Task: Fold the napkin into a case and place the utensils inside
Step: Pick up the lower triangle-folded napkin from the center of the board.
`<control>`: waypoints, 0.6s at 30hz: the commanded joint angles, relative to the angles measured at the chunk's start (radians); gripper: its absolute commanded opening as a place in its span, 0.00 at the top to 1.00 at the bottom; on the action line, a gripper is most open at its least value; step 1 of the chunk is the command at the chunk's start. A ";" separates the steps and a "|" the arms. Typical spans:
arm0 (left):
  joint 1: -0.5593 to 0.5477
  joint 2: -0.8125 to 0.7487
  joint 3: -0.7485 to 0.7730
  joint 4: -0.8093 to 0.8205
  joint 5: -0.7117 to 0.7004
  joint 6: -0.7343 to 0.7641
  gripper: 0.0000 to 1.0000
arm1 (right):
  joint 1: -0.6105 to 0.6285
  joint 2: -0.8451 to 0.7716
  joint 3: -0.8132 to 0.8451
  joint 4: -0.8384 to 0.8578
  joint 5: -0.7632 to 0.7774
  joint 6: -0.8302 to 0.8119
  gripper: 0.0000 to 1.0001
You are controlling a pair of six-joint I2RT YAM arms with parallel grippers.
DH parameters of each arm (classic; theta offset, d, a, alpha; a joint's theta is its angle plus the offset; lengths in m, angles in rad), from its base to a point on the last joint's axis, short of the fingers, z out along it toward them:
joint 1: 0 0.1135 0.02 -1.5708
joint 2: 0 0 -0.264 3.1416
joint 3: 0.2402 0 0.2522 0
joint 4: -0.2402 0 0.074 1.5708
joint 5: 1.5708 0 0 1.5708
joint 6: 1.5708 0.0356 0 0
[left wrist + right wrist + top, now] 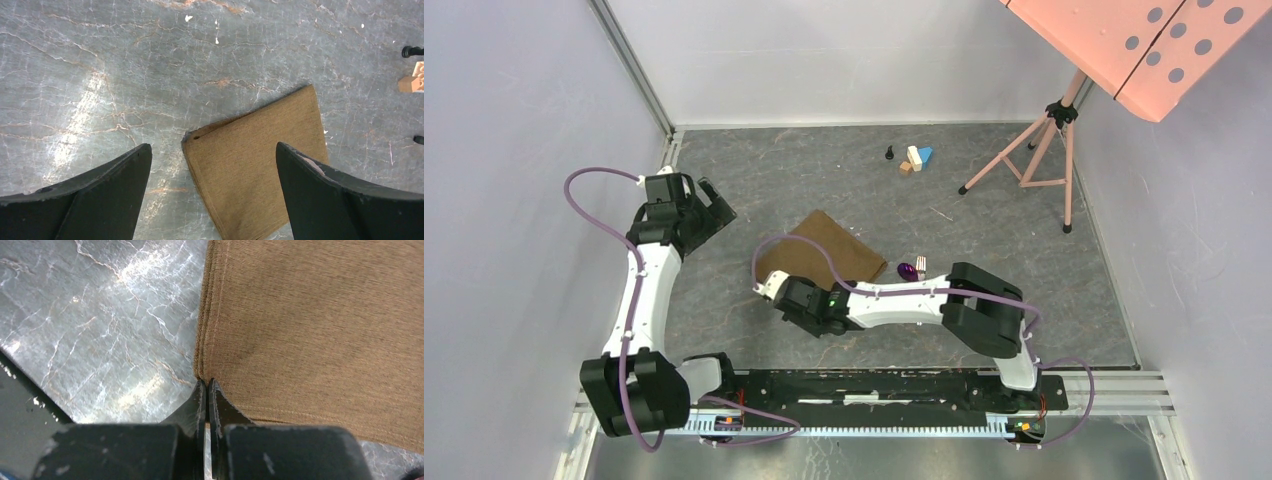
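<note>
Grey tabletop [100,315], right gripper [206,383] at napkin [310,330] corner

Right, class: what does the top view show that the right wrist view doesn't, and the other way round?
Only the top view: the small purple object, fork, toy blocks and pink stand. Only the right wrist view: the right gripper shut at a corner of the napkin, whose edge shows stacked layers. Both: the napkin on the grey table.

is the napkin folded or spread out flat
Folded. In the right wrist view the napkin shows several stacked layers of cloth along its left edge, and from above it lies as a compact rectangle on the table.
</note>
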 commanded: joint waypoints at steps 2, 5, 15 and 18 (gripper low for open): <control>0.002 0.046 -0.007 0.037 0.079 -0.031 0.00 | -0.035 -0.146 -0.088 0.141 -0.068 0.025 1.00; -0.001 0.078 -0.005 -0.005 0.128 -0.067 0.00 | -0.058 -0.170 -0.128 0.174 -0.123 0.041 1.00; 0.001 0.101 -0.206 -0.030 0.370 -0.334 0.01 | -0.138 -0.251 -0.269 0.299 -0.219 0.111 1.00; 0.001 0.080 -0.284 0.043 0.394 -0.390 0.02 | -0.170 -0.273 -0.314 0.335 -0.248 0.131 1.00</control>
